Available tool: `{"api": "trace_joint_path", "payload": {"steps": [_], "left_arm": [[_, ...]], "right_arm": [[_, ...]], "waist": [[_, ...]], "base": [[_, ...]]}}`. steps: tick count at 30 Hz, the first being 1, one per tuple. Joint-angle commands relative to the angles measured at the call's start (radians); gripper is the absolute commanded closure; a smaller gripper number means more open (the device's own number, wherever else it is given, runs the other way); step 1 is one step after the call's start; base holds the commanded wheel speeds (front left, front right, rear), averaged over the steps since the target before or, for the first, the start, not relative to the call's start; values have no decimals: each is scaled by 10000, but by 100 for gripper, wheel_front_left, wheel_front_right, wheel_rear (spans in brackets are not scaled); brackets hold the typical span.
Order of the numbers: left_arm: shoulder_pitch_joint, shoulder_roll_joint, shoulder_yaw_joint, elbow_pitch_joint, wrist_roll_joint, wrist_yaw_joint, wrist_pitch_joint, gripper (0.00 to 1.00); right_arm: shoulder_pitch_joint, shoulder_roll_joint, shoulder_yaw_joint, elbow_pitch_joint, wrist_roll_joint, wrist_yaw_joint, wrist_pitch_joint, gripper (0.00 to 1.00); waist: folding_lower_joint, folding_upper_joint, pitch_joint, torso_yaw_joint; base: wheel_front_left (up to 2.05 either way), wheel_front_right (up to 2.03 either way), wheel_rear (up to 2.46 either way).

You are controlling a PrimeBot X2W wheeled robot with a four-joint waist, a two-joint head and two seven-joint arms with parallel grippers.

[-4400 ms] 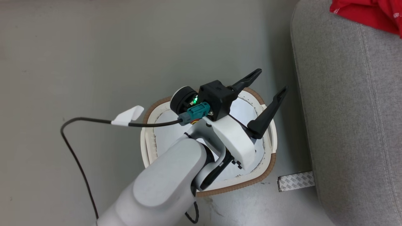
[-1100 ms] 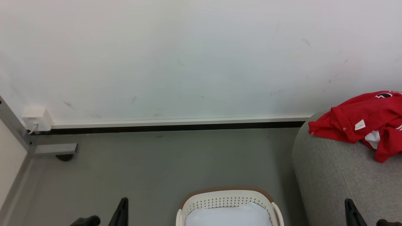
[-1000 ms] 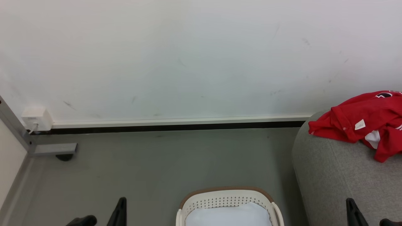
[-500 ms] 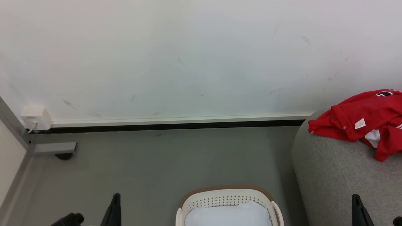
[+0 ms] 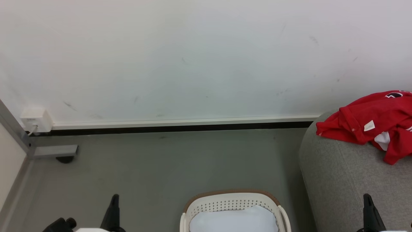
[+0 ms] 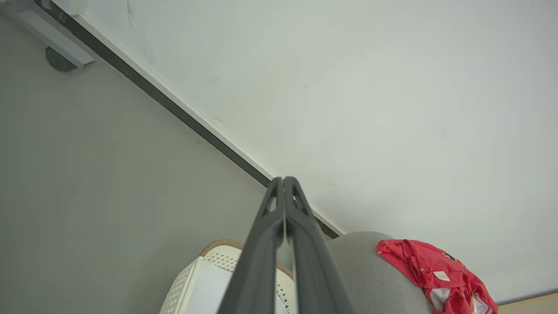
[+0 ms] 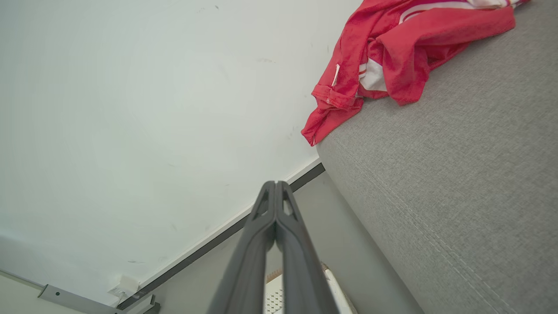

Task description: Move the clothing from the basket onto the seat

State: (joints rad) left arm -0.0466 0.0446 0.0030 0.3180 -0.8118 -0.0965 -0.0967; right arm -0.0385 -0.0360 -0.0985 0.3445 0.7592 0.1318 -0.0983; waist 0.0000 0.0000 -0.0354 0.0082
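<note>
The red clothing point(image 5: 373, 125) lies crumpled on the far end of the grey seat point(image 5: 341, 180), by the wall; it also shows as clothing point(image 6: 431, 274) and clothing point(image 7: 392, 48) in the wrist views. The white basket point(image 5: 231, 201) with its tan rim stands on the floor left of the seat, holding a pale white pad point(image 5: 233, 220). My left gripper point(image 5: 114, 201) is shut at the lower left, well left of the basket, fingertips pressed together point(image 6: 283, 181). Over the seat's near part at the lower right, my right gripper point(image 5: 367, 199) is shut with nothing in it point(image 7: 275, 185).
A white wall with a dark skirting strip point(image 5: 180, 129) runs behind the grey floor. A metal frame leg with a foot point(image 5: 54, 151) and a small white socket box point(image 5: 35, 120) sit at the left by the wall.
Since the oldest frame the head has lifted away from the basket to face the wall. Over the last second both grippers have drifted outward and higher in the head view, still shut.
</note>
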Motion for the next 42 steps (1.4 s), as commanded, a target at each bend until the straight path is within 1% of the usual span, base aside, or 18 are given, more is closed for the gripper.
{"api": "trace_joint_path", "payload": {"steps": [1, 26, 42], "left_arm": [[-277, 45, 107, -174, -441, -52, 84, 100], [-452, 61, 486, -364, -3216, -172, 829, 100], [-556, 71, 702, -476, -4697, -230, 1237, 100]], "right_arm": [[-273, -114, -32, -202, 468, -6, 95, 100], [-501, -145, -89, -489, 3401, -10, 842, 100], [-601, -159, -123, -635, 5004, -12, 1258, 100]], "waist": [[0, 0, 8, -2], [0, 0, 105, -24], [0, 0, 171, -39]], "base": [[0, 0, 0], [0, 0, 0], [0, 0, 0]]}}
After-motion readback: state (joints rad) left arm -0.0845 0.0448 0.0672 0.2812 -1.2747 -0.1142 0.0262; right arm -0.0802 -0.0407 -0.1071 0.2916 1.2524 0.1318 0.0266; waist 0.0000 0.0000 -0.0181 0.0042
